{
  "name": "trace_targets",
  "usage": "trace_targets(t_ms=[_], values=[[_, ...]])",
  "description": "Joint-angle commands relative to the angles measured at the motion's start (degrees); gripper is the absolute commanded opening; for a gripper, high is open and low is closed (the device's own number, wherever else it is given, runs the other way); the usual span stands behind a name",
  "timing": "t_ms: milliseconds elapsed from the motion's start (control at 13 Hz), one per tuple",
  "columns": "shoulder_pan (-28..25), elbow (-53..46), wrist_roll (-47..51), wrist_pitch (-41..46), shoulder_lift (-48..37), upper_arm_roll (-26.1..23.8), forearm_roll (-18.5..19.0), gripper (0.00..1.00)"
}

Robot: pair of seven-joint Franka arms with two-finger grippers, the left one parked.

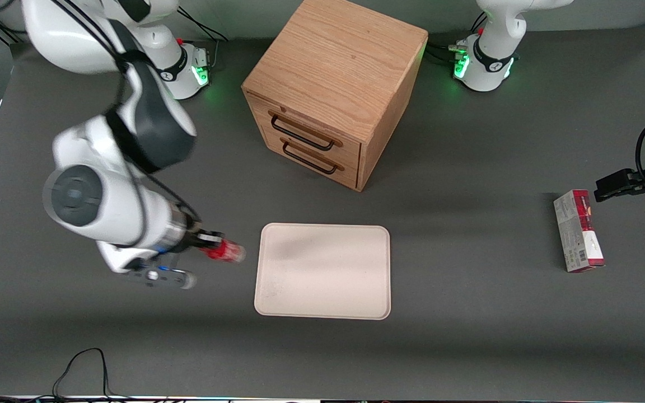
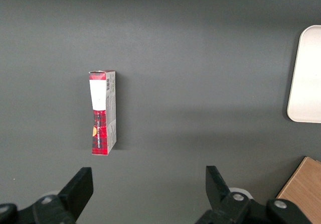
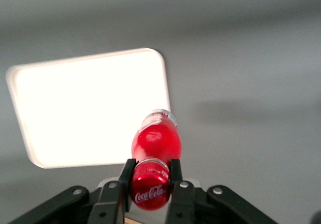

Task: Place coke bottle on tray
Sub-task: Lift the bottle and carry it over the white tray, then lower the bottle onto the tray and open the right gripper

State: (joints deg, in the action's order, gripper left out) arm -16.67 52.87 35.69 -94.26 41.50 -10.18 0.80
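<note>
Coke bottle (image 1: pixel 226 252) neck hidden by gripper (image 1: pixel 210 244), motion-blurred in front view. Tray (image 2: pixel 306 78) cut off at left wrist view's right edge.

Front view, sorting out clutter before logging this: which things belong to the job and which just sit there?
Job:
coke bottle, clamped at the cap by the gripper, held beside the tray
tray, nothing on it

Lying about:
cabinet
carton, toward the parked arm's end

Hanging tilted in the gripper (image 3: pixel 151 180), small red coke bottle (image 1: pixel 226 252) at nine o'clock of flat cream tray (image 1: pixel 323 271).
</note>
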Motion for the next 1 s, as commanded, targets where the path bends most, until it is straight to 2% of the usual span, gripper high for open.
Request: trace_targets(t_ms=[0, 385, 923], values=[[-3.36, -4.79, 5.26, -3.9, 5.51, -0.02, 1.66, 0.0], [-5.31, -4.71, 8.08, -11.73, 12.11, -0.1, 8.33, 0.0], [-5.31, -4.53, 7.99, -13.06, 14.31, -0.01, 10.01, 0.0]])
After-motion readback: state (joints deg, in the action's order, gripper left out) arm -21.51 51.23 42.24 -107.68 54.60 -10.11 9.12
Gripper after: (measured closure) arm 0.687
